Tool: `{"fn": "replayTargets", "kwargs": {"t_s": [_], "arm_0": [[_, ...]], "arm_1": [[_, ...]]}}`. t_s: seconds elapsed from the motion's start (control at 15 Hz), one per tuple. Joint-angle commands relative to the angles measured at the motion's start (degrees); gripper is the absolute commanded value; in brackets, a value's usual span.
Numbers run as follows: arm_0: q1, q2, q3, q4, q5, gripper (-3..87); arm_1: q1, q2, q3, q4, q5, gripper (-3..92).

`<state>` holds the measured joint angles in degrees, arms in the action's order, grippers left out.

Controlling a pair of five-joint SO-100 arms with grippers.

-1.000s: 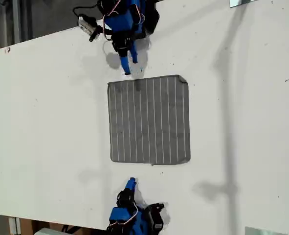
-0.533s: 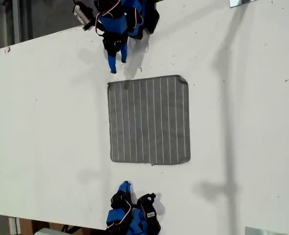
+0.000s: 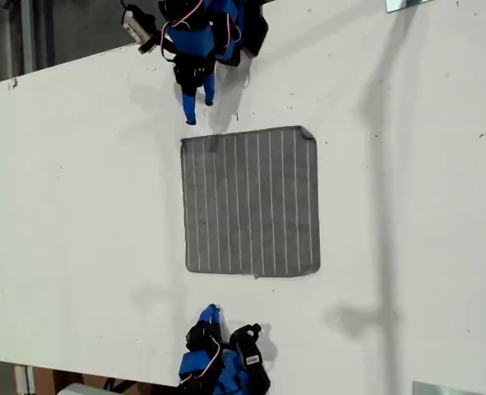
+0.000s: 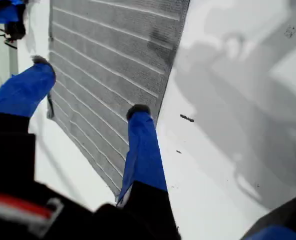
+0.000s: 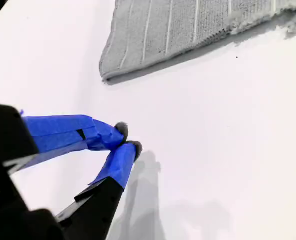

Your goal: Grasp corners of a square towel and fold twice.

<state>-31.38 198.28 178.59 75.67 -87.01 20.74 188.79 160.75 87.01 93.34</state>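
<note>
The grey striped towel (image 3: 251,202) lies flat and unfolded in the middle of the white table (image 3: 78,206). My first gripper (image 3: 198,109) hangs open, holding nothing, just beyond the towel's far edge near the corner at the exterior view's upper left (image 3: 187,143). In the first wrist view its fingers (image 4: 142,145) spread over the towel (image 4: 112,50) edge. My second gripper (image 3: 211,311) is shut on nothing, a short way off the near edge. In the second wrist view it (image 5: 127,139) hovers over bare table, with a rounded towel corner (image 5: 105,74) ahead.
A frayed tag (image 5: 240,19) sticks out of the towel's near edge. Metal pieces sit at the exterior view's top right (image 3: 407,4) and bottom right (image 3: 444,388). The table edge runs across the exterior view's upper left, with dark floor beyond.
Over the last second the second gripper drew back slightly from the towel's near edge. The first gripper shifted toward the exterior view's left and opened. Since half a second ago nothing has visibly moved.
</note>
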Motion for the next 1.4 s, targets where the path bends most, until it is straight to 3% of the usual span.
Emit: {"fn": "replayTargets", "kwargs": {"t_s": [0.0,0.2,0.4,0.47,0.6,0.8,0.93,1.07,1.2,1.33], "arm_0": [[2.2,0.35,-0.35,-0.18,0.44,0.1],[3.69,0.35,-0.35,-0.18,0.88,0.0],[4.75,0.35,-0.35,-0.09,-2.02,7.7],[4.92,0.35,-0.35,-0.09,-1.76,3.6],[6.24,0.35,-0.7,0.53,-2.55,10.8],[8.61,0.35,-0.09,-0.53,-3.16,16.6],[9.23,0.35,0.0,-0.62,-3.08,18.7],[9.93,0.35,0.09,-1.23,-2.29,19.5],[10.9,0.35,0.09,-1.23,-2.2,20.3],[10.81,0.35,0.09,-1.67,-1.14,21.1]], "arm_1": [[2.11,-0.09,-1.23,1.32,-3.78,37.5],[1.85,-0.09,-0.62,0.62,-4.66,33.6],[1.85,-0.09,0.18,-0.18,-5.1,22.5],[1.58,-0.09,0.26,-0.26,-5.19,21.8],[-2.02,-0.09,0.88,-1.14,-5.62,25.2],[-6.59,-3.52,-0.53,-10.2,-9.4,25.6],[-7.73,-19.95,-9.23,-16.61,-12.22,26.0],[-11.25,-49.92,-25.49,-23.38,-15.29,27.0],[-16.61,-65.39,-31.99,-26.63,-12.48,27.5],[-23.55,-79.28,-38.5,-23.82,-5.89,28.4]]}}
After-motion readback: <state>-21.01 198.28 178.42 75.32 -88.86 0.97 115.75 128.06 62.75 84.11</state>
